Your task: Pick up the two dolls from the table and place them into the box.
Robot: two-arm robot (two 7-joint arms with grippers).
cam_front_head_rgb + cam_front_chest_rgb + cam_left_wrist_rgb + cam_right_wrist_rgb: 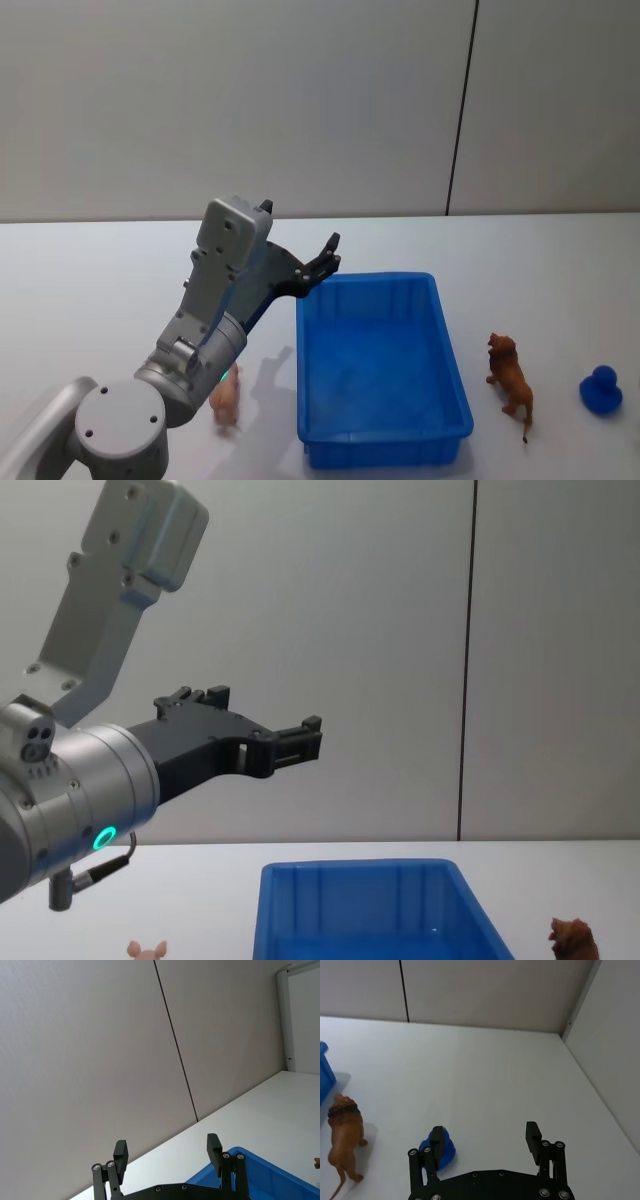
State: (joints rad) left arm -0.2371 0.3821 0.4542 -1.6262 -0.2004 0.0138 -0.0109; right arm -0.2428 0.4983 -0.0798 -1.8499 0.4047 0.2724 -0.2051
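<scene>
The blue box (pixel 385 448) stands on the white table (pixel 90 280), and I see nothing inside it. The pale pink doll (pixel 227 398) lies left of the box, partly hidden by my left arm; the chest view shows its ears (pixel 147 949). On the box's right stands the brown shaggy doll (pixel 510 385), also seen in the right wrist view (pixel 344 1135). My left gripper (pixel 325 262) hangs open and empty in the air above the box's far left corner (pixel 270 1175). My right gripper (pixel 485 1139) is open and empty, low over the table to the right of the brown doll.
A small blue rounded toy (pixel 601 390) sits on the table right of the brown doll, just beyond one right finger (pixel 437 1141). Grey wall panels close off the table's far side and its right side.
</scene>
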